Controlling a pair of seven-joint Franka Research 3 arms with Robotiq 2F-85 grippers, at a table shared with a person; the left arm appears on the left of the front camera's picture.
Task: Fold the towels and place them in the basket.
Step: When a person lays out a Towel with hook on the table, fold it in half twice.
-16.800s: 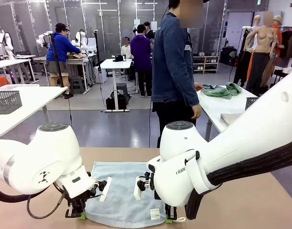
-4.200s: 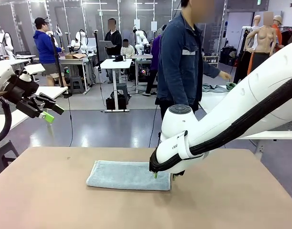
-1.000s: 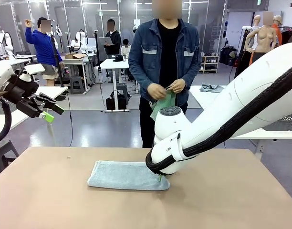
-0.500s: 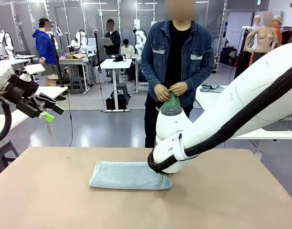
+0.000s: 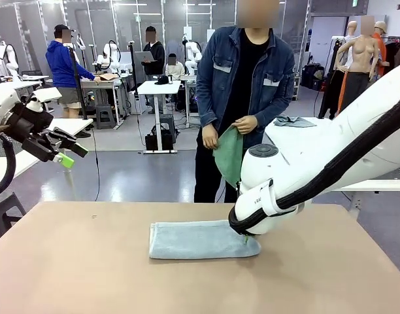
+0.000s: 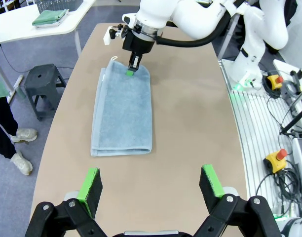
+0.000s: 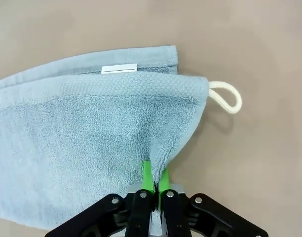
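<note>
Found the light blue towel [image 5: 200, 239] lying folded in a long strip mid-table [image 5: 89, 261], with label [image 7: 119, 68] and corner loop [image 7: 225, 96] at the end by the right gripper [image 7: 153, 185]. Noted that gripper pinched shut on the towel's edge near the loop corner, with terry bunched at the pads. Noted the left gripper [image 6: 150, 180] spread wide, holding nothing, raised well off to the side. Judged soft, light, limp and not fragile; likely to sag and unfold if lifted by one point. Advise gripping through all layers at the corners. Ample bare tabletop all round; beyond the far edge, a person holding the green towel [image 5: 229, 154].
</note>
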